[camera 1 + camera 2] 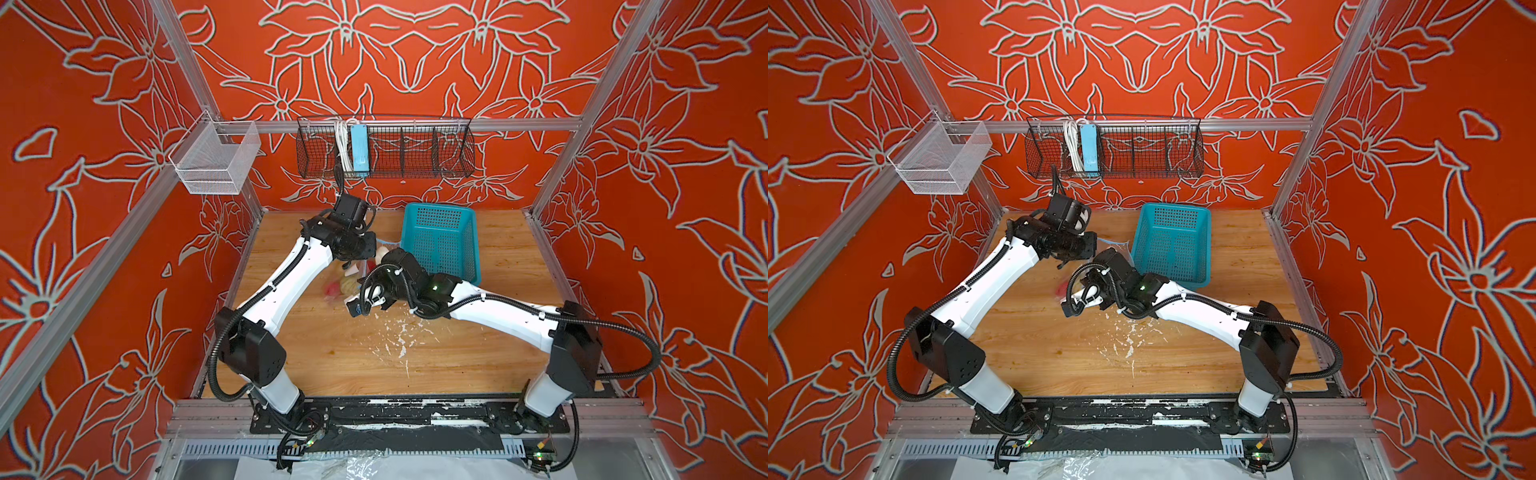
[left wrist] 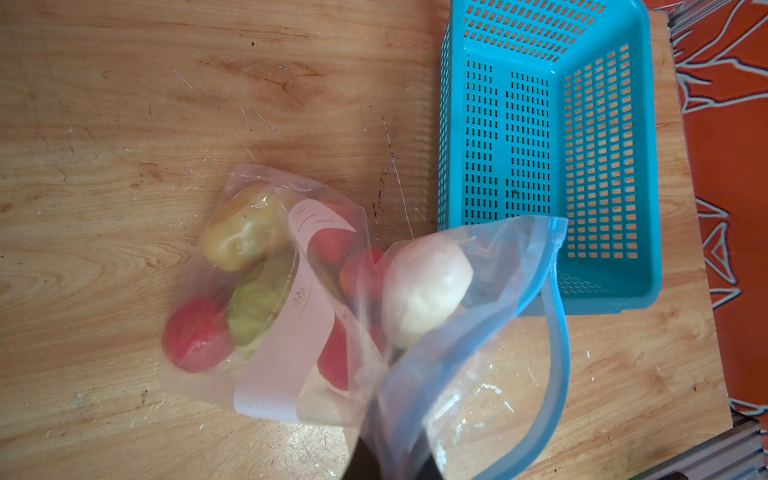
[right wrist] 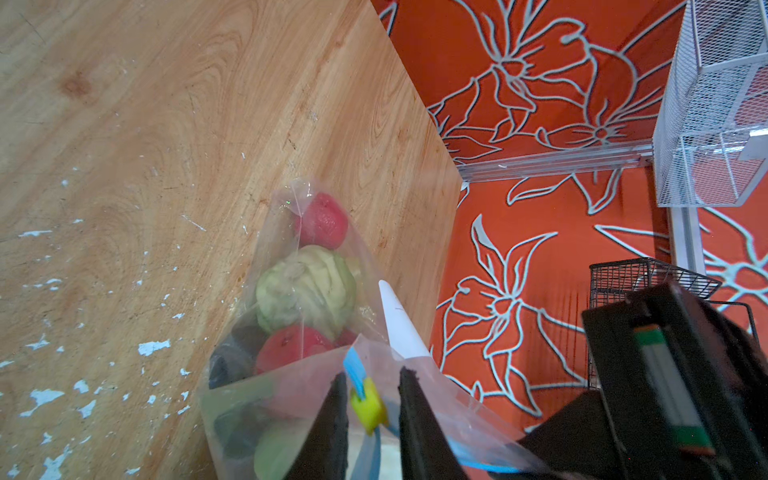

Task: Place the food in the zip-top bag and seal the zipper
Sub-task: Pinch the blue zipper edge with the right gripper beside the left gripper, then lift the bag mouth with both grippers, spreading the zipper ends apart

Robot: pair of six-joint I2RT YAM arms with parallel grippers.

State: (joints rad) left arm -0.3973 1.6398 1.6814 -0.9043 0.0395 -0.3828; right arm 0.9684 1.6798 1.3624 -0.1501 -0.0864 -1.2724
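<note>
The zip-top bag point(image 2: 478, 374) lies on the desk point(image 2: 124, 124) just beside a teal basket point(image 2: 650, 124), its bottom end resting on the wood and its mouth end lifted. Inside it are a green cabbage point(image 3: 305, 291), a yellow pepper point(image 2: 245, 237), a white radish point(image 2: 424, 286) and several red fruits point(image 3: 322, 220). The zipper point(image 2: 557, 353) curves in an unsealed loop along the mouth. Its yellow slider point(image 3: 368, 405) sits between the jaws of the right gripper point(image 3: 372, 376), which stand a narrow way apart on either side of it, with a gap showing on one side. The left gripper point(image 2: 388, 465) has its jaws closed tight on the bag's plastic near the mouth, holding that end up. In a top view both wrists meet over the bag point(image 1: 345, 286).
</note>
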